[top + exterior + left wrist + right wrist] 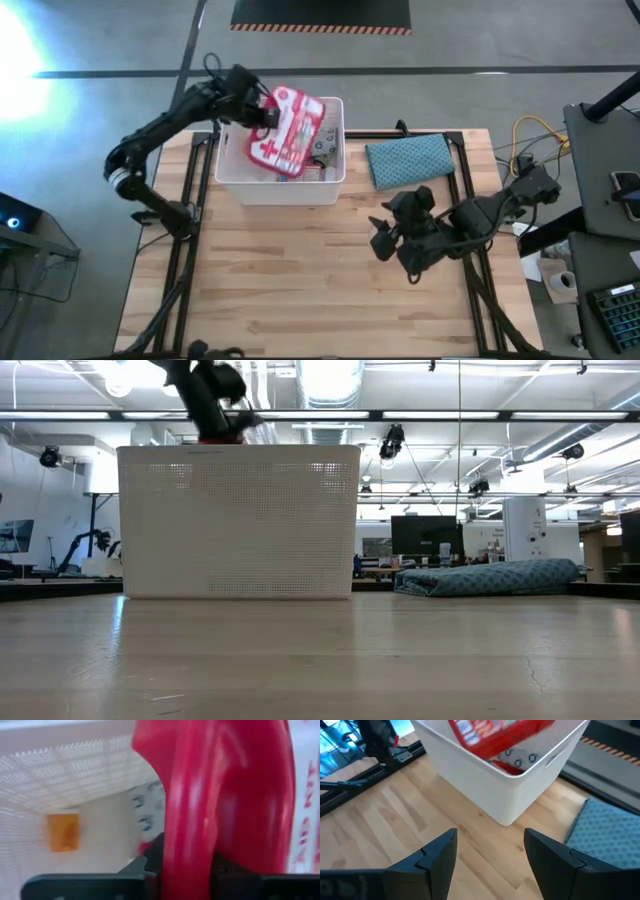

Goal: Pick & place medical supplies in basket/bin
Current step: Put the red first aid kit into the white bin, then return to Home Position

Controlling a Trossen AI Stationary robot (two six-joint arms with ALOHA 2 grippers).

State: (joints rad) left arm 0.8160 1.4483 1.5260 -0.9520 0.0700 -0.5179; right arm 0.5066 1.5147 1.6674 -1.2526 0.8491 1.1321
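Left jaws are clamped on the red first-aid case [289, 130], right jaws are about half open with nothing between them.

- Left gripper [262, 112] is over the white bin [283, 186], at its far-left corner, holding the case tilted, half above the rim and half inside. Left wrist view: red shell pinched between the dark fingers [90, 885], bin interior behind it.
- So the case is in transit, not placed. Judging by the tilt, it's about to be lowered or dropped in.
- Already in the bin: an orange item [63, 832] by the perforated wall, a grey wipes pack [325, 148] under the case on the right side, and some printed packaging I can't identify.
- Right gripper [395, 240] is parked over the counter [300, 280], right of centre, well apart from the bin. Idle.
- The blue-grey cloth pouch [408, 160] sits just beside the bin's right wall; not part of the job.
- No loose supplies visible on the counter in the high or low view. The wood is bare apart from bin and pouch.

My read: the task is near the end. The case looks like the last item; what's left is release and pulling the left arm out. I can't confirm the full supply count, since the case hides much of the bin floor.
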